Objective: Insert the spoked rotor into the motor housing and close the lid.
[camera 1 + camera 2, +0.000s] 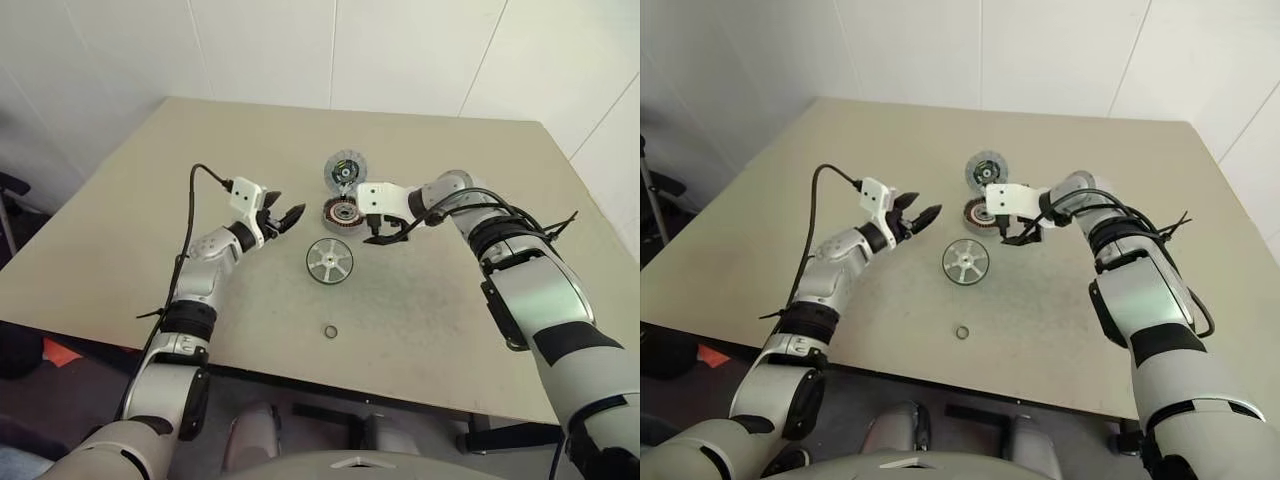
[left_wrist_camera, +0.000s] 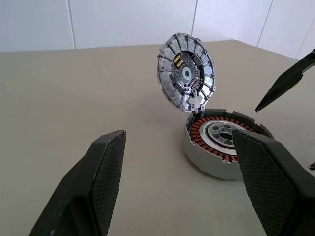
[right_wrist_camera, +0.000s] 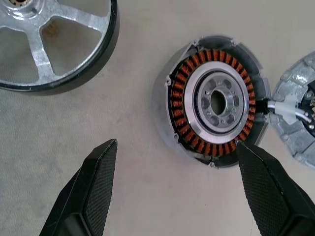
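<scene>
Left arm rising from the lower left of the frame, forearm angled up toward the centre, white wrist block just behind the left hand (image 1: 285, 217). Black fingers (image 2: 106, 177) spread wide, pointing roughly level toward the right, nothing between them. Right arm entering from the lower right, elbow bent, forearm sweeping in to centre frame. Right hand (image 1: 390, 234) tilted downward, wrist turned toward the left. Fingers (image 3: 98, 184) parted wide as well, gripping nothing, tips held apart.
</scene>
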Controlling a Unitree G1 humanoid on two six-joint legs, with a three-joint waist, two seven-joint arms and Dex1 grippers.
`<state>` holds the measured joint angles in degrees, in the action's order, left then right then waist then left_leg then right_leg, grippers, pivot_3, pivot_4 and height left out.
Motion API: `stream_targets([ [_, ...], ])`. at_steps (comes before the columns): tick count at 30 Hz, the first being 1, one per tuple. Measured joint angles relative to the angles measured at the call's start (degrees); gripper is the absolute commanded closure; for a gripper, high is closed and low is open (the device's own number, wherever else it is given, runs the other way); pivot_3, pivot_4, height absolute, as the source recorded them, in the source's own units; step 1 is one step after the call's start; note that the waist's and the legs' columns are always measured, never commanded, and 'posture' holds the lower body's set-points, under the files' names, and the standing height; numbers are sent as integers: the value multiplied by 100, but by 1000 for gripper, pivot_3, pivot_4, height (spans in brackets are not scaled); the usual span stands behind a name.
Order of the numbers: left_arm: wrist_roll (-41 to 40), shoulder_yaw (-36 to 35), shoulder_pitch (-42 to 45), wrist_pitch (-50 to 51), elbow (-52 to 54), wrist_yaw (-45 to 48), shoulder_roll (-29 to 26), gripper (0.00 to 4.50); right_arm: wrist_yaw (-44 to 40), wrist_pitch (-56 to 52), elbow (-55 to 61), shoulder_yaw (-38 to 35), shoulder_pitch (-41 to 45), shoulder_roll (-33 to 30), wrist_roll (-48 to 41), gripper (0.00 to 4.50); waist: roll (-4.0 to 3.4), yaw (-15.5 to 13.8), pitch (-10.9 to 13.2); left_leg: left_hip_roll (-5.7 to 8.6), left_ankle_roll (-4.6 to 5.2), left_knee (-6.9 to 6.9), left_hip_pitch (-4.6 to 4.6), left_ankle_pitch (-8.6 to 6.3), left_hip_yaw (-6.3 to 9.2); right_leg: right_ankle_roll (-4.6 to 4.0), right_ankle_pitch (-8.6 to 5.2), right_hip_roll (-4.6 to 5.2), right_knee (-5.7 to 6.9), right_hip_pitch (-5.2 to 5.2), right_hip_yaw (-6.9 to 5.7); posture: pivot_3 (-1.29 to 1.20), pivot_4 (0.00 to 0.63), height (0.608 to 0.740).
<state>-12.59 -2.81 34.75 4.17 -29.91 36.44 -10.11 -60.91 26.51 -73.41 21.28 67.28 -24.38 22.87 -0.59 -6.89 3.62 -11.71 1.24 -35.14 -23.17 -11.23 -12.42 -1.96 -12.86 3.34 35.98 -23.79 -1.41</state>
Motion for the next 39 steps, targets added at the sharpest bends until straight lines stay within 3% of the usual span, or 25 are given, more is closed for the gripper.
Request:
stream_targets([
  [12,0,9,-129,38,135,-47,-1,847,534,8,-258,155,253,486,344,174,0,2,1,0,-14,-6,-2,9,1,-25,-15,1,56,-26,1,0,0,740],
  [25,1,26,-187,91,264,-70,5,847,974,-367,-442,196,332,608,543,174,-2,73,3,-1,-24,-6,-3,19,14,-26,-16,-1,68,-30,0,0,0,740],
  [28,2,38,-187,92,279,-72,10,808,1008,-419,-445,195,332,606,544,808,-2,112,3,-1,-24,-6,-2,20,14,-26,-16,-2,68,-30,0,0,0,740],
  [38,3,62,-186,91,279,-73,7,808,1031,-422,-460,194,300,606,544,4220,-3,145,4,-2,-29,-6,0,27,16,-27,-16,-3,73,-30,0,0,0,740],
  [39,3,63,-185,91,279,-72,8,808,1027,-414,-463,195,288,620,556,4220,-4,143,5,-2,-30,-6,-1,30,19,-27,-16,-3,74,-31,-1,0,0,740],
])
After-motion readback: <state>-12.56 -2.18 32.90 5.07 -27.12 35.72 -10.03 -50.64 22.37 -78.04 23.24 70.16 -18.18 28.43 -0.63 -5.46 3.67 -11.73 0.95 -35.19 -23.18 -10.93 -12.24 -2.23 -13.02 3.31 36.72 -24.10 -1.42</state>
